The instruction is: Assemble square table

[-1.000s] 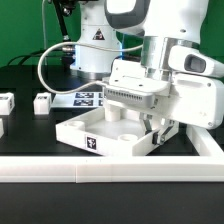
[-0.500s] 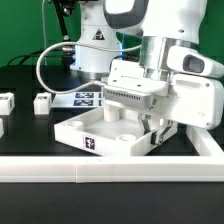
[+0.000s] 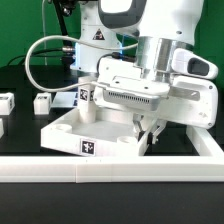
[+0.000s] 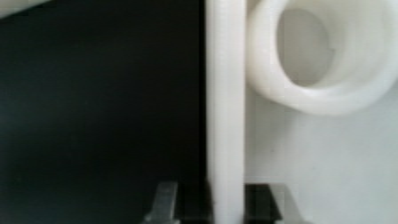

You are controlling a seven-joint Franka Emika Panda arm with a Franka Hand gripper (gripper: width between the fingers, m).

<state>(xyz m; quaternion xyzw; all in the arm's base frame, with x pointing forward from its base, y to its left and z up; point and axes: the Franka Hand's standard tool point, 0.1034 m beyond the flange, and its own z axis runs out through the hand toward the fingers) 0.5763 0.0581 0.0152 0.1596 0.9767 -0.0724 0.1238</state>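
Observation:
The square table slab [image 3: 78, 133] is a white square with a raised rim, a tag on its near edge and round sockets. It sits left of the arm in the exterior view. My gripper [image 3: 143, 134] is shut on its right rim. In the wrist view the rim [image 4: 224, 100] runs straight between my fingers [image 4: 169, 202], with a round socket [image 4: 320, 60] beside it; the gripper [image 4: 221, 204] clamps it. A white tagged upright piece [image 3: 87, 100] shows at the slab's far corner; I cannot tell what it is. Two small tagged legs [image 3: 41, 101] [image 3: 5, 101] stand at the exterior view's left.
A long white border rail [image 3: 100, 172] runs along the front and turns up the exterior view's right [image 3: 206, 146]. The marker board [image 3: 66, 97] lies behind the slab, mostly hidden. A further white block [image 3: 2, 126] shows at the left edge. The arm's cable [image 3: 40, 55] loops at the back.
The slab has slid and turned toward the exterior view's left with my gripper holding its rim. The tagged top of the upright piece has come into view at its far corner. The legs have not moved.

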